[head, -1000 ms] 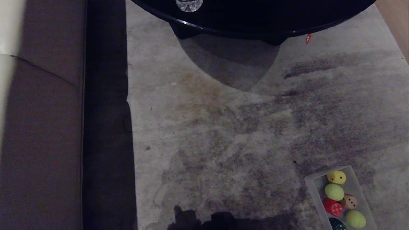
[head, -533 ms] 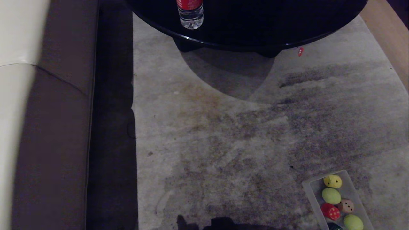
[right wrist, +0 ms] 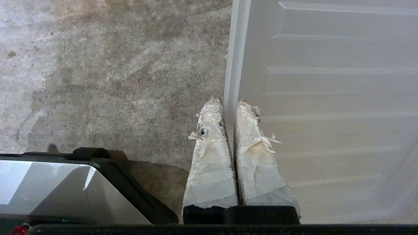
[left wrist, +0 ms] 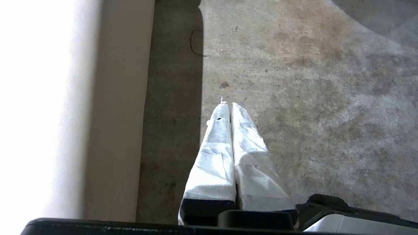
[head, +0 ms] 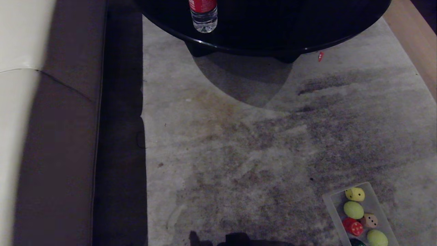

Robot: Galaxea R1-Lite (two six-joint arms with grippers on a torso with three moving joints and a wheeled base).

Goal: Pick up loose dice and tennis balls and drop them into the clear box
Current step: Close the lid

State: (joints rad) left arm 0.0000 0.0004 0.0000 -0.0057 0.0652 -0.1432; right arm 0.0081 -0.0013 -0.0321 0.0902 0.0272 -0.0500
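The clear box [head: 329, 209] lies on the carpet at the near right, cut off by the picture's lower edge. Inside it sit a yellow die [head: 355, 194], a red die [head: 353, 227], a beige die [head: 369, 220], part of a dark green die [head: 357, 243] and two tennis balls [head: 353, 209] [head: 377, 237]. No loose dice or balls show on the carpet. Neither arm appears in the head view. My left gripper [left wrist: 227, 104] is shut and empty above the carpet beside the sofa. My right gripper [right wrist: 228, 101] is shut and empty above the edge of a ribbed translucent lid [right wrist: 326, 98].
A black round table [head: 273, 24] with a red-labelled bottle [head: 203, 15] stands at the far side. A sofa [head: 51, 136] runs along the left. A small red scrap [head: 320, 56] lies by the table. My own base [right wrist: 49, 182] shows near the right gripper.
The whole head view has tilted up: more of the table, the bottle and the sofa now show, and the box sits lower. Nothing in the box has moved.
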